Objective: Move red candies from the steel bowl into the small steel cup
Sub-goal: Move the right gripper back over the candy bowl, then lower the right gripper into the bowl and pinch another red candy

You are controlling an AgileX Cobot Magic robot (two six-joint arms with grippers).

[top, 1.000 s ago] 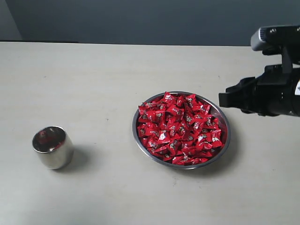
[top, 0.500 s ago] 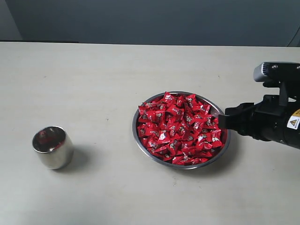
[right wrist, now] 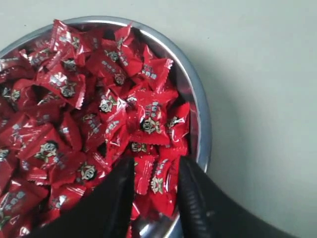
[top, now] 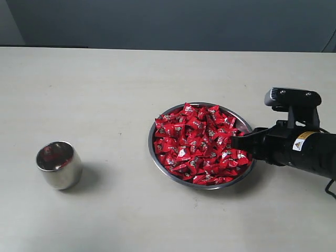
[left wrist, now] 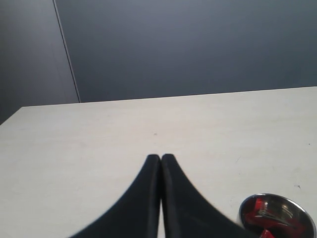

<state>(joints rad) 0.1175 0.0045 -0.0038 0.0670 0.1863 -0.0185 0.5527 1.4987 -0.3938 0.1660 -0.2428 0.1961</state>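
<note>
The wide steel bowl [top: 157, 160] sits right of the table's middle, heaped with red candies [top: 199, 144]. My right gripper [top: 235, 142] reaches in over the bowl's right rim, low among the candies. In the right wrist view that gripper [right wrist: 156, 168] is open, its fingers straddling a couple of red candies [right wrist: 157, 181] beside the bowl's rim [right wrist: 200, 124]. The small steel cup [top: 59, 164] stands far left, upright, with red showing inside. My left gripper [left wrist: 161, 157] is shut on nothing, held above bare table, with the small steel cup [left wrist: 277, 217] to one side of it.
The pale table [top: 105, 94] stretches around the bowl and cup. A dark wall [top: 168, 21] rises behind the table's far edge. The right arm's black body [top: 299, 147] lies over the table to the right of the bowl.
My right gripper has come down and moved left, from above the table beside the bowl to the candies at the bowl's right rim. The cup and bowl have stayed put.
</note>
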